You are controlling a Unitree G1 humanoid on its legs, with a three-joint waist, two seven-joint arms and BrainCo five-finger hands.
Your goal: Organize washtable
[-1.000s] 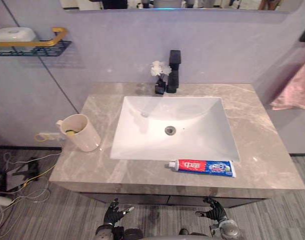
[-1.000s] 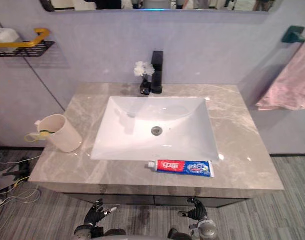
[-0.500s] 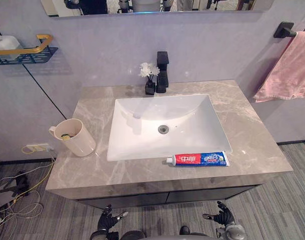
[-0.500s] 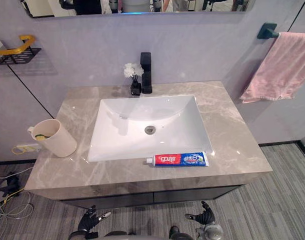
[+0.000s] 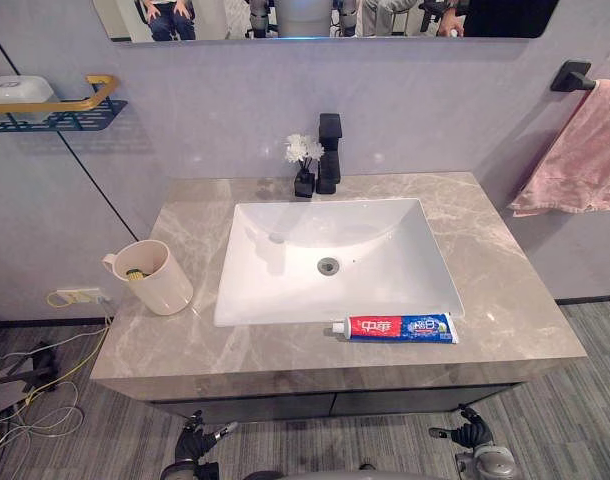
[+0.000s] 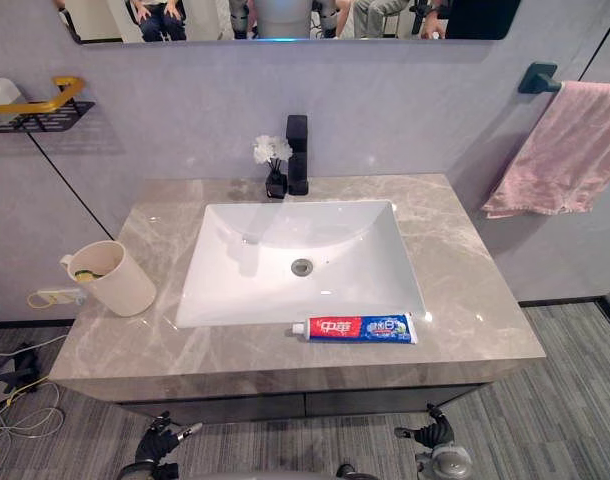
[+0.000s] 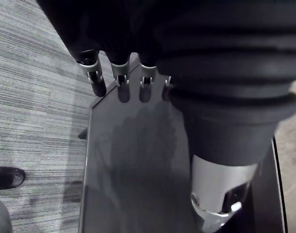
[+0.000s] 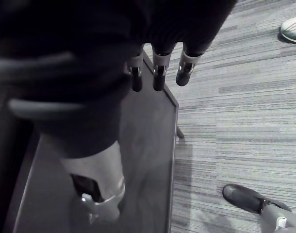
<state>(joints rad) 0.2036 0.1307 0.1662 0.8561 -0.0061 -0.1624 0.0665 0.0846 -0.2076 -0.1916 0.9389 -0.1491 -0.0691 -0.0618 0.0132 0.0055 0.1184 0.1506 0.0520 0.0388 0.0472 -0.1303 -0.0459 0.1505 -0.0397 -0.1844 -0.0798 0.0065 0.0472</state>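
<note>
**Both hands hang low and empty in front of the washtable**

The toothpaste tube (image 5: 400,327) lies flat along the front edge of the grey marble washtable (image 5: 505,290). It is just in front of the front right corner of the white sink (image 5: 285,270), with its cap pointing left. A cream cup (image 5: 157,279) stands near the left edge, its handle facing outward and something yellow-green inside it. At the back edge, behind the sink, a black faucet (image 5: 329,152) stands just beside a small dark vase of white flowers (image 5: 304,165).

The left hand (image 5: 192,438) and the right hand (image 5: 472,432) are both below the washtable's front edge, well apart from everything on top. The right hand is the nearer one to the toothpaste tube, below it and a little to the right. In the wrist views each hand's fingers (image 7: 97,80) are loosely extended and grasp nothing.

A pink towel (image 5: 575,160) hangs on the right wall, and a wire shelf (image 5: 55,112) with a gold rail is on the left wall.
</note>
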